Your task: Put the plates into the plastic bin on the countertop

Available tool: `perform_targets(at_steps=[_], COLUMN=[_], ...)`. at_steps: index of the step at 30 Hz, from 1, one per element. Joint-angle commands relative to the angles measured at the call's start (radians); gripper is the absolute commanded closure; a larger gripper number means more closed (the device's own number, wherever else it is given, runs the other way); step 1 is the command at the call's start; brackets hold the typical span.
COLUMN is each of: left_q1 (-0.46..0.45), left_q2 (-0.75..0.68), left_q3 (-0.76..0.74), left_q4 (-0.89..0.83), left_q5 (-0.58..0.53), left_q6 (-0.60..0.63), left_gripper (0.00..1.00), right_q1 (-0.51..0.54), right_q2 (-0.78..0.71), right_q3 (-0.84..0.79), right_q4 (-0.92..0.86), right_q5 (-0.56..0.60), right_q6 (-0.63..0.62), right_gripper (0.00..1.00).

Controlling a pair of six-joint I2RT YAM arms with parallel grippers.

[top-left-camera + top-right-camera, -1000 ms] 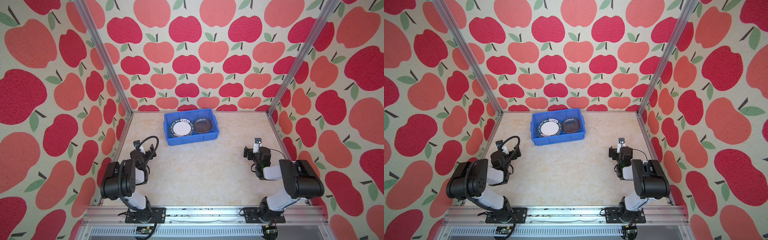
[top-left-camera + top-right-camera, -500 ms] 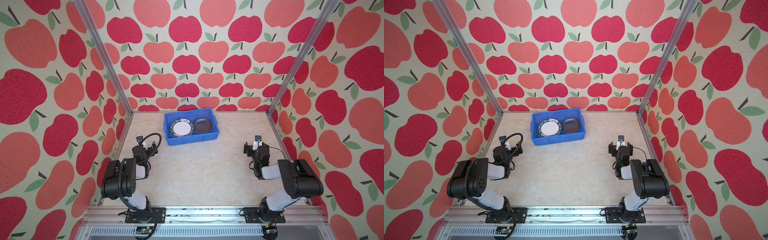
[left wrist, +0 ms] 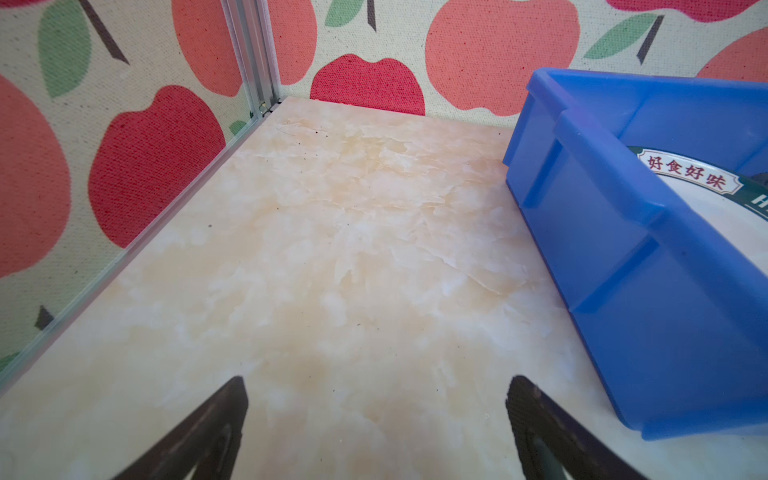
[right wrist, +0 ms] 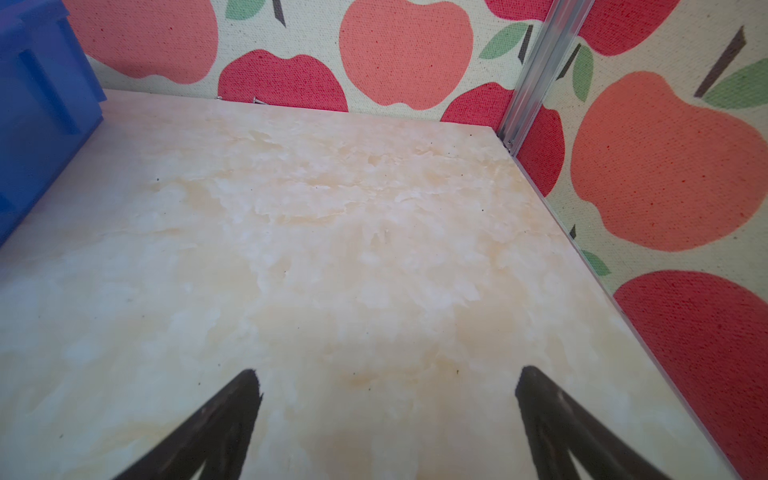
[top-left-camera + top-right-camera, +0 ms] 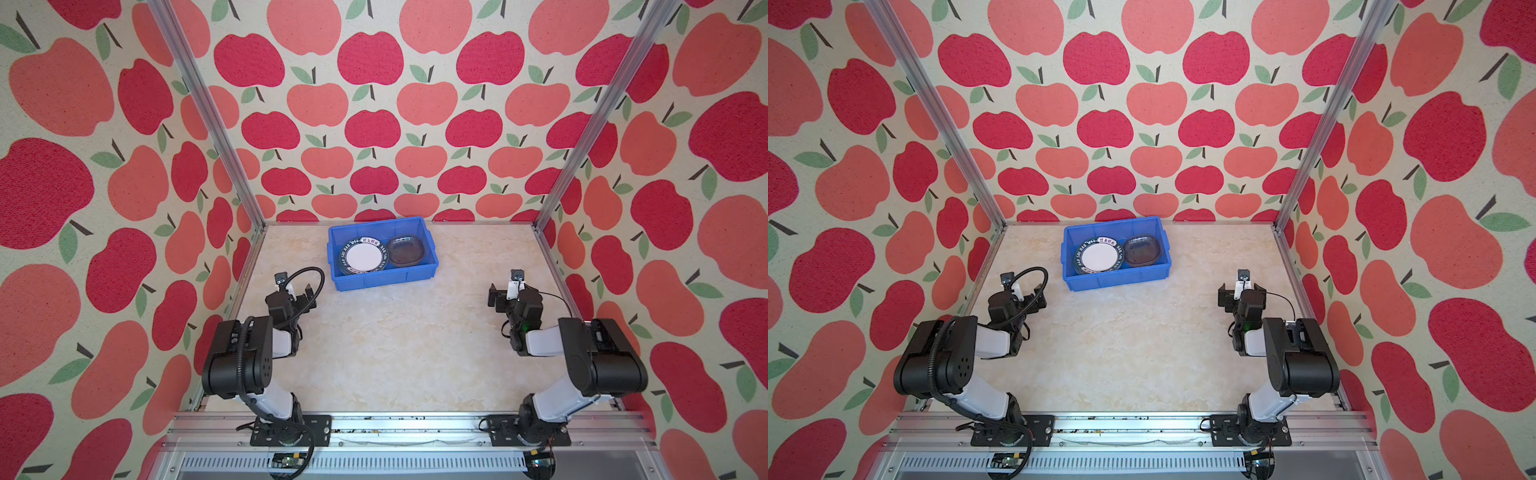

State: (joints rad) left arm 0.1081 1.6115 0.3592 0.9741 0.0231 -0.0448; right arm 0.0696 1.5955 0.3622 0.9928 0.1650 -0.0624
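The blue plastic bin (image 5: pixel 382 280) (image 5: pixel 1117 279) stands at the back middle of the beige countertop (image 5: pixel 395 340). Inside it, a stack of round white plates (image 5: pixel 364 257) (image 5: pixel 1099 256) with dark-green lettered rims lies on the left. Translucent grey glass plates (image 5: pixel 406 250) (image 5: pixel 1142 250) lie on the right. My left gripper (image 5: pixel 300 296) (image 3: pixel 378 380) hovers low, in front of and to the left of the bin, open and empty. The left wrist view shows the bin (image 3: pixel 623 266) and a plate's rim (image 3: pixel 706 216). My right gripper (image 5: pixel 505 296) (image 4: pixel 387 371) is open and empty, in front of and to the right of the bin.
Apple-patterned walls with aluminium rails (image 5: pixel 245 266) close in the countertop on three sides. Both arm bases sit on the front rail (image 5: pixel 395 428). A corner of the bin (image 4: pixel 37 104) shows in the right wrist view.
The left gripper has shifted slightly toward the bin. The right gripper has barely moved. Both have stayed open.
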Motion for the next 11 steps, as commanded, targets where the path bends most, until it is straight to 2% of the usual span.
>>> perform_targets(at_steps=[1,11], left_q1=[-0.005,-0.004], left_q2=[-0.004,-0.003], left_q3=[0.023,0.021], left_q4=[-0.017,-0.015], left_q5=[-0.02,-0.02], left_q6=[0.027,0.026], left_gripper=[0.01,0.01], right_q1=[-0.01,-0.005], right_q2=[-0.005,-0.006], right_q3=[0.022,0.004], right_q4=[-0.035,0.004], right_q5=[-0.062,-0.072], right_q6=[0.009,-0.001], right_gripper=[0.0,0.0])
